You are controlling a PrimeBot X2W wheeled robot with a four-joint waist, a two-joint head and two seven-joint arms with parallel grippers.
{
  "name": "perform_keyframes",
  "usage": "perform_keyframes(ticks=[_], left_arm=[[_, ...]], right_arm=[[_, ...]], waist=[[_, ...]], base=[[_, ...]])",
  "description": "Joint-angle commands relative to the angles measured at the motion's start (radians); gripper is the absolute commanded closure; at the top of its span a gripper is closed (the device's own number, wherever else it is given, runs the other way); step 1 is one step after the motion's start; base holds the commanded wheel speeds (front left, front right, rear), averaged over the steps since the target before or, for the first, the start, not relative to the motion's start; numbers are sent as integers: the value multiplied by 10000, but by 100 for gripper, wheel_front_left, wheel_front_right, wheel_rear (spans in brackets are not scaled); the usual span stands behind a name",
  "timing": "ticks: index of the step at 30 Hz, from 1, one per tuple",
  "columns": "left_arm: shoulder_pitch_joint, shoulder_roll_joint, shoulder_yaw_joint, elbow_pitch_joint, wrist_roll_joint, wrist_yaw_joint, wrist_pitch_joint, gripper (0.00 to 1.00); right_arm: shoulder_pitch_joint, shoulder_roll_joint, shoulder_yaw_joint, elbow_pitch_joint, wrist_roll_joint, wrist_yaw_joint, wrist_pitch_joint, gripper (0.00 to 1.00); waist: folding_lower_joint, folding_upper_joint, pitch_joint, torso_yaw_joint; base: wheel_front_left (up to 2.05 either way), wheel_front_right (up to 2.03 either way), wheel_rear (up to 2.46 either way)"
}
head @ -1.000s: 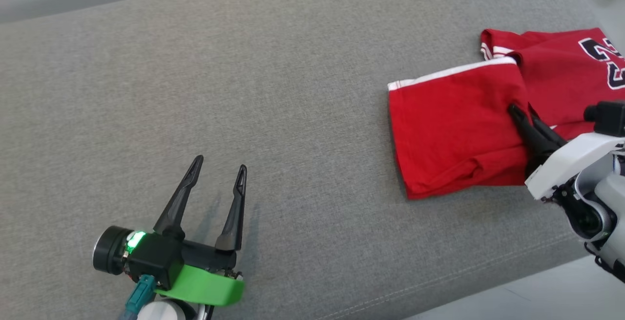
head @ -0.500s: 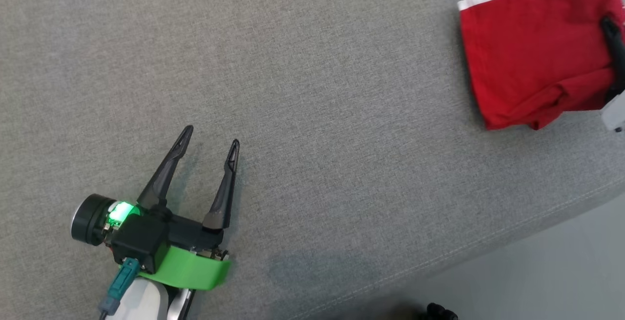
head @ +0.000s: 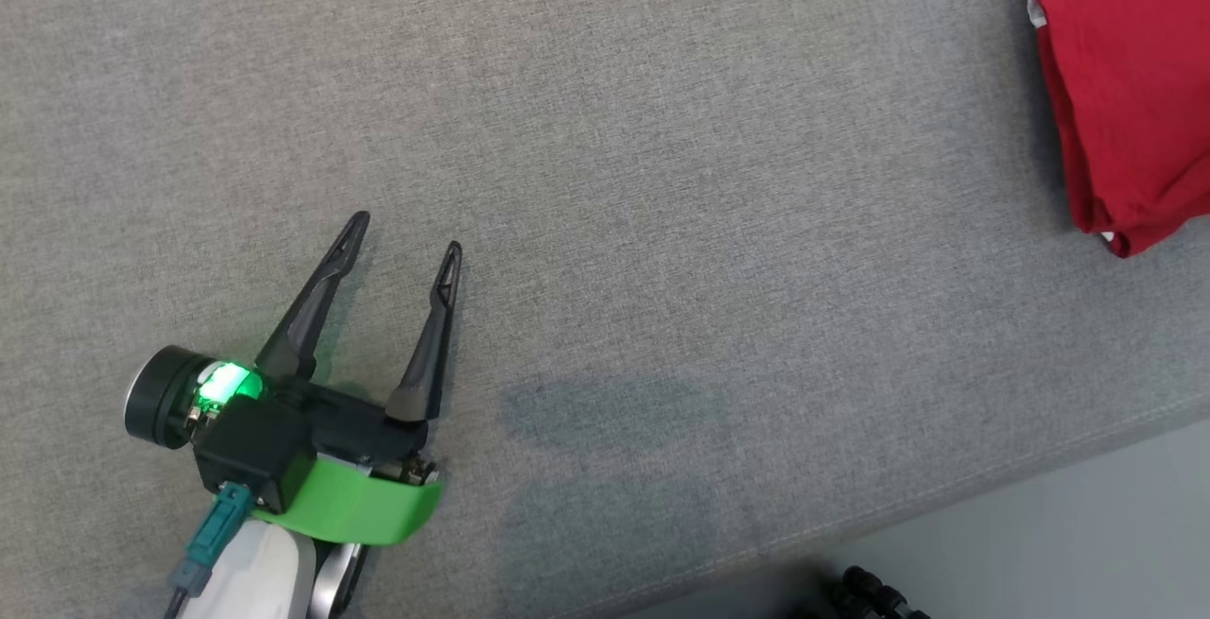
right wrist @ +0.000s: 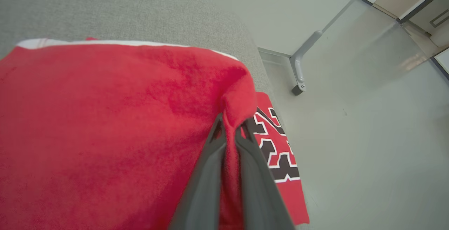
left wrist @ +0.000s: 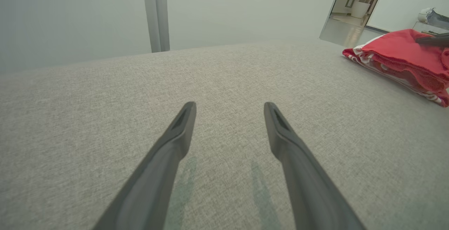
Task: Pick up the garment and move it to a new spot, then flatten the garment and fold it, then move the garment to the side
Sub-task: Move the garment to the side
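- Garment (head: 1125,99): folded; lies at the right edge of the bench (head: 662,175); folding judged complete.
- Right end effector (right wrist: 231,119): clamped on a garment fold; move aside judged in hand; release left.
- Left end effector (head: 406,232): spread wide; empty.

Surface covering (head: 662,175): grey woven cloth, coarse, matt. Garment (head: 1125,99), upper right: red knit cloth, soft, matt. Left gripper (head: 406,232) fingers (head: 430,340): dark matt plastic. Green bracket (head: 359,510): smooth plastic. Floor (right wrist: 368,117): smooth, faintly glossy.
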State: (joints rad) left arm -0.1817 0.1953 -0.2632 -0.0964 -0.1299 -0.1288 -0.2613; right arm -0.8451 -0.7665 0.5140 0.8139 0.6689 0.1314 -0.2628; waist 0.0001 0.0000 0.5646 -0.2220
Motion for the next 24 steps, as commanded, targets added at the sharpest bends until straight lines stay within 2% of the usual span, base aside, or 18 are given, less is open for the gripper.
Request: perform_keyframes(ticks=[1,2,3,4,8,9,10,17,24], left_arm=[[-192,-114,115,-29,-281,-30,-32,0],[-231,-103,117,-37,-293,-32,-32,0],[-268,-109,120,-50,-335,-32,-32,0],[-292,-147,141,-70,-385,-32,-32,0],[-383,-190,46,-18,-405,-32,-32,0],[-399,-201,22,4,-419,-32,-32,0],[-404,-213,-5,29,-426,-32,-32,0],[-289,-396,-150,183,-498,-33,-32,0],[154,-883,122,570,-448,-29,-32,0]], right_arm=[[-277,53,-30,299,-656,-16,-40,95],[-381,86,-148,469,-992,-16,-40,76],[-427,148,-229,622,-1309,-16,-40,69],[-464,203,-343,790,-1580,-16,-40,69],[-723,327,-1231,1261,-2813,-16,-40,49],[-697,412,-1429,1359,-3107,-16,-40,18],[-652,486,-1632,1468,-3377,-16,-40,0],[-414,708,-2797,1841,-5164,-17,-41,0],[1211,2204,-4970,-153,-6208,-17,-39,0]], waist=[[-1,0,164,193],[-1,0,181,222],[-1,0,191,253],[-1,0,196,281],[-1,0,135,393],[-1,0,98,417],[-1,0,49,445],[-1,0,-507,646],[-1,0,-1642,1038]], base=[[0,0,0],[0,0,0],[0,0,0],[0,0,0],[0,0,0],[0,0,0],[0,0,0],[0,0,0],[0,0,0]])
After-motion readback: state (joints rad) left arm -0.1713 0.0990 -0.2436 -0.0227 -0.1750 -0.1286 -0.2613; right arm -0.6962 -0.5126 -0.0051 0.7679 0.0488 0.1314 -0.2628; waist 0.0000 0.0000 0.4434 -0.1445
